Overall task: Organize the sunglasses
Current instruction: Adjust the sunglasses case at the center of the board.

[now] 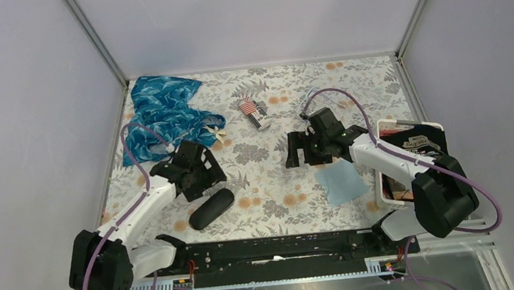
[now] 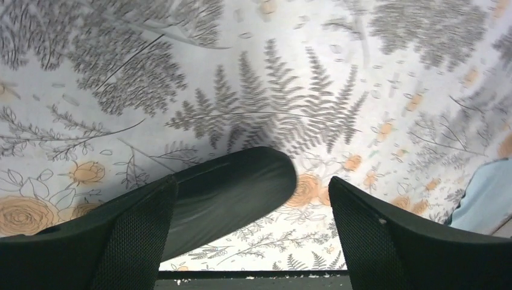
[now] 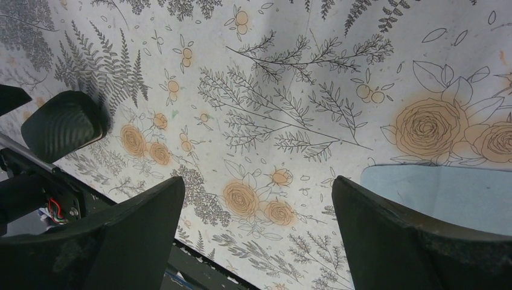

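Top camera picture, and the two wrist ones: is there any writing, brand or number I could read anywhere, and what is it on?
No text can be read in any view.
Black item in the white bin: pale label marks, too small to read.
Striped packet: red and white pattern, any print too blurred.
Wrist views: no writing, only the floral cloth, the black glasses case and the light blue cloth.

Quick headcount: two robot arms, so one left gripper [image 2: 250, 181] and one right gripper [image 3: 258, 181]. On the floral table cover [image 1: 272, 186] there's one black oval glasses case [image 1: 211, 208], one light blue cloth [image 1: 343, 181], one crumpled blue patterned fabric [image 1: 162, 115] and one small red-and-white striped item [image 1: 252, 111]. There's also one white bin [image 1: 412, 125] on the right, and its dark contents can't be counted from here.
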`<action>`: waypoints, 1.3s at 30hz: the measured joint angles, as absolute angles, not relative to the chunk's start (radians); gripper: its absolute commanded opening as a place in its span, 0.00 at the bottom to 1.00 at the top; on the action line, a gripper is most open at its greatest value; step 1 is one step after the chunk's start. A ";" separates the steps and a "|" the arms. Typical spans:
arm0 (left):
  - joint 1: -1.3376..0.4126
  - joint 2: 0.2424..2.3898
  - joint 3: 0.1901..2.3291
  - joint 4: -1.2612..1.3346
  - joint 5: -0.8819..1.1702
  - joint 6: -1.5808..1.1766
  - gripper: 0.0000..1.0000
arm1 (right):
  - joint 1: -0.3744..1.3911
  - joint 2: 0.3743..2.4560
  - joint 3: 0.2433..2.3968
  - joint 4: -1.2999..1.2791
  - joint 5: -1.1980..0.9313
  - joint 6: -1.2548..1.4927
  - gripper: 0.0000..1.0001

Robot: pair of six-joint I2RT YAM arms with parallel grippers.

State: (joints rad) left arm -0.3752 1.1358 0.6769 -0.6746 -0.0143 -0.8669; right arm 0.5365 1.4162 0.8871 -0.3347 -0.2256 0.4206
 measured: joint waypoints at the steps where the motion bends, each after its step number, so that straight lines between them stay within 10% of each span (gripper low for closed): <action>1: -0.394 1.137 0.686 -0.674 -0.017 -0.861 0.99 | 0.537 1.412 0.887 -0.337 -0.225 0.421 1.00; 15: -0.848 1.374 0.974 -0.812 -0.274 -0.635 0.99 | 0.537 1.394 0.887 -0.377 -0.219 0.425 1.00; 30: -0.803 1.663 0.981 -0.830 -0.291 -0.464 0.98 | 0.537 1.383 0.859 -0.369 -0.219 0.451 1.00; 39: -0.745 1.667 0.981 -0.824 -0.295 -0.461 0.72 | 0.537 1.380 0.856 -0.361 -0.219 0.453 1.00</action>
